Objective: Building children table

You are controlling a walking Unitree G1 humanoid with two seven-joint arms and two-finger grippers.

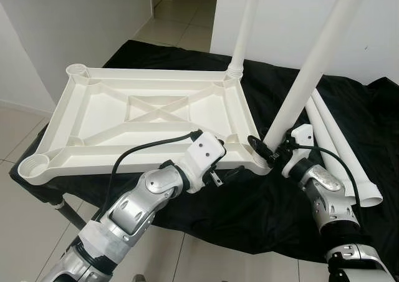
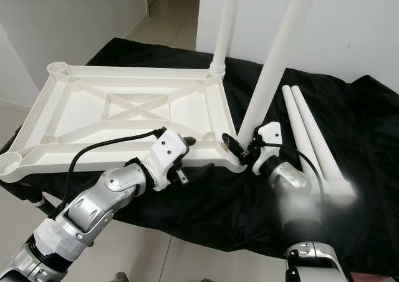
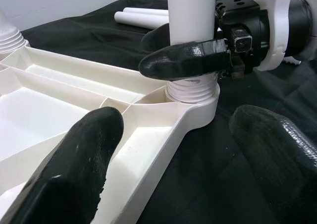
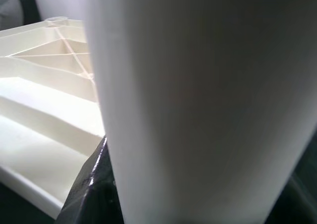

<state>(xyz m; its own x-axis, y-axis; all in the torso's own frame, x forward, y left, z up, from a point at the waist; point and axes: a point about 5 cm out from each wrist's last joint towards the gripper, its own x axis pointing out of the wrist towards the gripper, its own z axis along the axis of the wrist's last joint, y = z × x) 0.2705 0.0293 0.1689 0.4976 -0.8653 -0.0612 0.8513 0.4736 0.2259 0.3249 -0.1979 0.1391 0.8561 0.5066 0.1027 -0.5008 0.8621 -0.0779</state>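
The tabletop (image 1: 149, 116) lay upside down on a black cloth (image 1: 249, 201). The right gripper (image 1: 269, 150) clamped a leg (image 1: 312, 70) standing tilted in the near right socket. The left gripper (image 3: 190, 149) hovered open beside that corner. Two legs (image 1: 343, 145) lay alongside.

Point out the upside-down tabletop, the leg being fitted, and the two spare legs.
tabletop (image 1: 75, 154), left eye view, near rim.
fitted leg (image 1: 299, 85), left eye view, mid shaft.
spare legs (image 1: 340, 148), left eye view, shaft on cloth.
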